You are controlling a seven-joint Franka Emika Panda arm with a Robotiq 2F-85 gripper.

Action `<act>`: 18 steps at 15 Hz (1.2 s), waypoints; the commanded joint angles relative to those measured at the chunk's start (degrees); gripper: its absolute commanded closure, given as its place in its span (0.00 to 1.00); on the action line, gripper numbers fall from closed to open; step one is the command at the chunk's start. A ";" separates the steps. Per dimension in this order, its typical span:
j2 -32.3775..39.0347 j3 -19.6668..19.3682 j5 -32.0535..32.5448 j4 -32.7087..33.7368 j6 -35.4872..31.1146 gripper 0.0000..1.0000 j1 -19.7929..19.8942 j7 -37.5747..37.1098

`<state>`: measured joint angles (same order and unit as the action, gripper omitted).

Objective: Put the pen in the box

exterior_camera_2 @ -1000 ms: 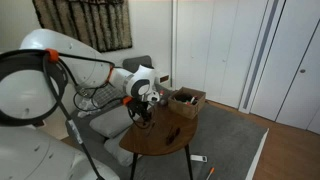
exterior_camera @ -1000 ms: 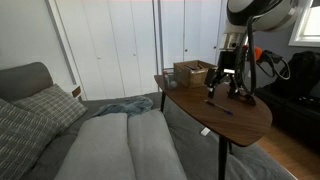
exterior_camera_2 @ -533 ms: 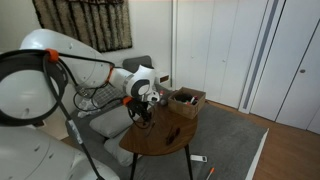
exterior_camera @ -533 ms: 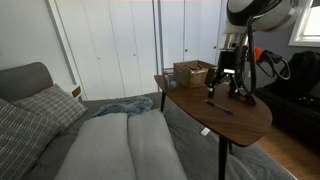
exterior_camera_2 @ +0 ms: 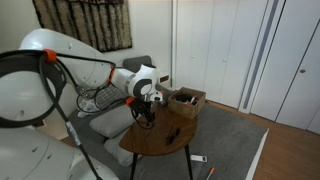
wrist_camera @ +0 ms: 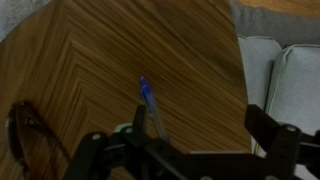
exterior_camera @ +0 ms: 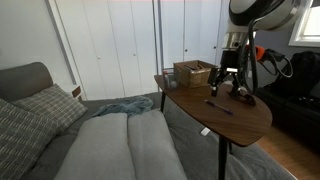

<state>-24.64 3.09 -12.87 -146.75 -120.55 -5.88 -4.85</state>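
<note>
Pen [wrist_camera: 148,104] on table [wrist_camera: 90,60], lower end hidden behind claw [wrist_camera: 172,132]; claw spread wide, empty.

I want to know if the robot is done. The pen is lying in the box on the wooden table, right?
No. The pen lies on the wooden table itself, not in the box. The wrist view shows it on the bare wood; an exterior view shows the box standing apart from it.
</note>
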 commanded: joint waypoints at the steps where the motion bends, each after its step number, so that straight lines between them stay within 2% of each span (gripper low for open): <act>1: -0.68 1.04 1.84 0.26 -1.70 0.00 0.35 1.31; 6: 1.34 3.09 0.50 -0.94 -11.43 0.00 -1.13 0.15; 8: 3.16 6.43 -0.24 0.48 -14.47 0.00 -3.07 -4.02; 11: 4.75 10.89 2.94 2.09 -14.36 0.00 -3.67 -11.21; 13: 5.37 13.04 1.31 3.77 -14.13 0.00 -4.91 -15.89; 14: 4.00 11.11 1.67 1.52 -13.95 0.00 -4.58 -11.82; 18: 4.46 12.70 1.64 2.99 -13.95 0.00 -5.27 -15.05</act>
<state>-20.20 16.24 -11.46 -143.82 -134.60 -10.71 -19.76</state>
